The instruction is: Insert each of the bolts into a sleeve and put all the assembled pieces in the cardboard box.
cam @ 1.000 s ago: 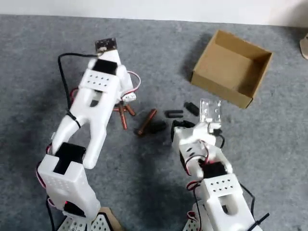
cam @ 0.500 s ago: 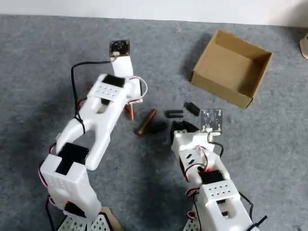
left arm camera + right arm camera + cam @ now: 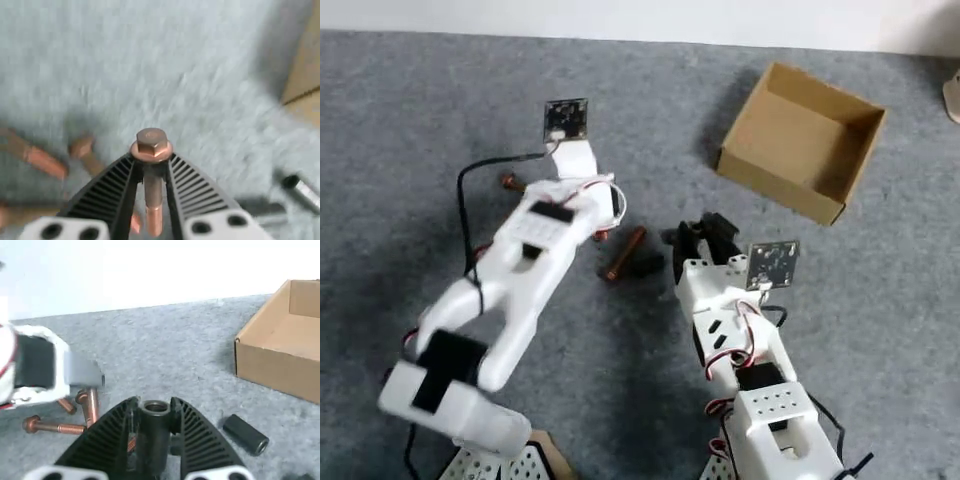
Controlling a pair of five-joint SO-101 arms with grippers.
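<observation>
Both aloft: L tool [image 3: 152, 160] grips bolt [image 3: 151, 145], R tool [image 3: 154, 409] grips sleeve [image 3: 153, 432].

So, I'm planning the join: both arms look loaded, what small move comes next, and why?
Probably bring the left gripper toward the right gripper, aiming its bolt at the open end of the sleeve: both parts are clamped but apart.

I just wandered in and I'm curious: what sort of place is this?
Likely a robotics lab or workshop bench: two white arms on a grey mat, loose bolts and sleeves, and a cardboard box.
</observation>
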